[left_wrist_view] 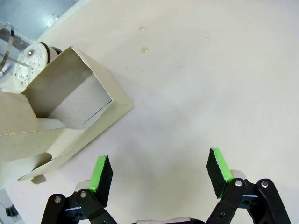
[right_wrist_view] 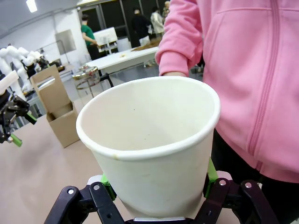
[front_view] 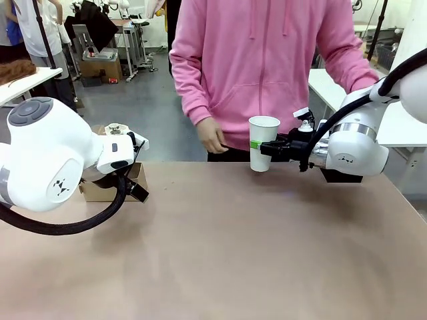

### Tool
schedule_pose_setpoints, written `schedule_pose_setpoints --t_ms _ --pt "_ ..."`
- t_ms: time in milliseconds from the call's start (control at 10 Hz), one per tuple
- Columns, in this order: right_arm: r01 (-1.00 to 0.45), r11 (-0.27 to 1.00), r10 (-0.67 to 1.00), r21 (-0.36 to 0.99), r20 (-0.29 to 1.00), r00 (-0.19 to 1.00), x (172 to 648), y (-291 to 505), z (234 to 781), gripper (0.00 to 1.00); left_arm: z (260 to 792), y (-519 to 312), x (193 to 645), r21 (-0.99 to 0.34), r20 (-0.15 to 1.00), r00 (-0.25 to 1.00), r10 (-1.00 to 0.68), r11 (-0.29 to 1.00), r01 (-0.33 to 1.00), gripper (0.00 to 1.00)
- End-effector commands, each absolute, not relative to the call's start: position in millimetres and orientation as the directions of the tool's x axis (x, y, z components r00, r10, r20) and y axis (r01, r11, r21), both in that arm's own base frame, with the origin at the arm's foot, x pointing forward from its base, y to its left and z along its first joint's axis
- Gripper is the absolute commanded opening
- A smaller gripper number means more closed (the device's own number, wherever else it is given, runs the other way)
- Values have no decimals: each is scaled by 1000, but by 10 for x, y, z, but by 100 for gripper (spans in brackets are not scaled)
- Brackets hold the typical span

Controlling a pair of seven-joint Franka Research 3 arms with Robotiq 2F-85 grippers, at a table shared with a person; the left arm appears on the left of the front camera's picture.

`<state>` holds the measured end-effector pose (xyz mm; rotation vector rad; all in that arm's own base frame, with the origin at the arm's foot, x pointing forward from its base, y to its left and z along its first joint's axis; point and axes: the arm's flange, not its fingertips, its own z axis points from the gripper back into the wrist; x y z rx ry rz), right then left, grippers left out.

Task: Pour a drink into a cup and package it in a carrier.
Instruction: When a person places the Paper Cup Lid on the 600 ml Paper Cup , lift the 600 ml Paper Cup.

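Nearest, the left pincer [left_wrist_view: 160, 170] hangs wide open and empty over the counter [front_view: 220, 247]. The carrier [left_wrist_view: 70, 107] lies just beside it, and the glass press [left_wrist_view: 18, 56], presumably holding the drink, stands right behind that box, so the left arm is much the nearer to it. Farther off, at the counter's far edge, the right pincer [front_view: 261, 147] is clamped on the cup [front_view: 264, 132]. The cup stands upright, mouth up and empty, well apart from the press. A person's hand [front_view: 212, 137] hangs just beyond. One cup, one carrier, one press.
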<state>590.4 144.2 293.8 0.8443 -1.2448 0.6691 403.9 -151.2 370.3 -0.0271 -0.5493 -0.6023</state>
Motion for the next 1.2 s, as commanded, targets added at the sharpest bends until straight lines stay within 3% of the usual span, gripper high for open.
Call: schedule_pose_setpoints --t_ms 0,1100 --pt "-823 539 -14 178 979 202 5907 1459 2965 80 3706 -1512 4037 131 499 685 -530 828 545 100" --pt "-823 539 -14 178 979 202 5907 1459 2965 80 3706 -1512 4037 131 499 685 -530 828 545 100"
